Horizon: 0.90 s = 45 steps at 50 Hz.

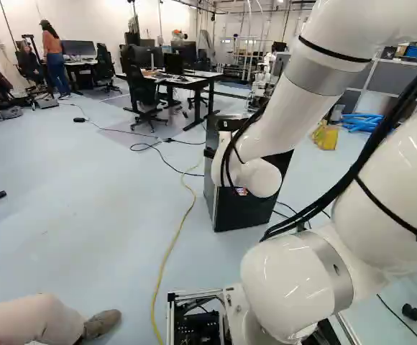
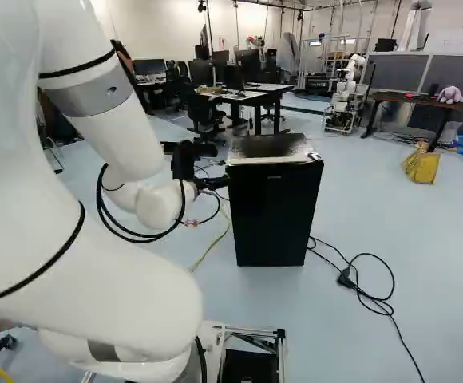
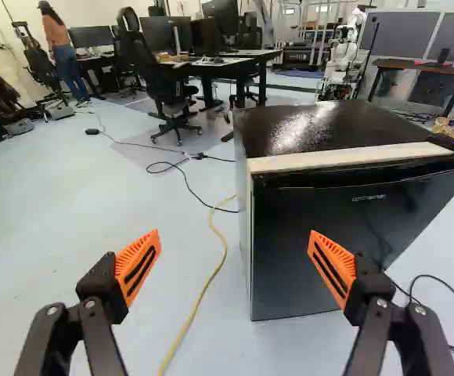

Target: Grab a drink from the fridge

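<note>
Claw released, fridge ahead, door looks shut, drink not visible, presumably inside: work one fingertip behind the door's free edge, then pull slowly along its swing so the fridge doesn't drag.

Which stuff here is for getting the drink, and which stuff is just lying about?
For the job:
- boxy black fridge
- big white jointed robot arm
- black gripper with orange pads, open

Just lying about:
- thin yellow cable
- looped black cable with a plug
- crumpled yellow bag
- long blue tubes
</note>
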{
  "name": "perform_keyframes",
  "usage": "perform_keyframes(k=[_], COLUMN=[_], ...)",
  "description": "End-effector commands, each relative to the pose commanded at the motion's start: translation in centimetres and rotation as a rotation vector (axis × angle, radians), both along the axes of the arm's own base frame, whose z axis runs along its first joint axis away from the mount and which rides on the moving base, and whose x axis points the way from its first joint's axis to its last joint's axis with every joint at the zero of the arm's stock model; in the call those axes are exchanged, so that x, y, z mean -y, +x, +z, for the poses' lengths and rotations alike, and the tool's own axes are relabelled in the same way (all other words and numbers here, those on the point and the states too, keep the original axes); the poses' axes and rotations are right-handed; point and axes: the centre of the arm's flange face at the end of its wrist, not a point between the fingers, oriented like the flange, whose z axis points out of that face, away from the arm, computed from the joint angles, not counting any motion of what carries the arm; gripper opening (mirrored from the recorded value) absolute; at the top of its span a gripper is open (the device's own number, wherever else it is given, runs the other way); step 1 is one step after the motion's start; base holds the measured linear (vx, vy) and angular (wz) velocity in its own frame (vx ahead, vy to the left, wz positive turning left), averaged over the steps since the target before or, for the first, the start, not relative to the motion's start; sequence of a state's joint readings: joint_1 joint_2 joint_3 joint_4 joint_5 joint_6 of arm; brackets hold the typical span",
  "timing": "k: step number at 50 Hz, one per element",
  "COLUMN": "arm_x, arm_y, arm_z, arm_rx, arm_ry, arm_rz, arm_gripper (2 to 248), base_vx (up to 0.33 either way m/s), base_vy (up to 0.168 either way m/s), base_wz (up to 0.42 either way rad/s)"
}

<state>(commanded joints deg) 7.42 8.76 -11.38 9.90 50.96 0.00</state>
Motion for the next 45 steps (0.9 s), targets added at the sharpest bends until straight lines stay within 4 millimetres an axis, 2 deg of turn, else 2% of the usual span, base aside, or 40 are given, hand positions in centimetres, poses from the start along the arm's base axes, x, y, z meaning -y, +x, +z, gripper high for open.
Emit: perform_keyframes(k=[45], arm_x=[-3.6], arm_y=[3.7], arm_z=[0.1], arm_rx=[0.001], arm_ry=[0.05], arm_rz=[-0.036], arm_gripper=[247], base_vx=[0.0], base_vy=[0.0], base_wz=[0.0])
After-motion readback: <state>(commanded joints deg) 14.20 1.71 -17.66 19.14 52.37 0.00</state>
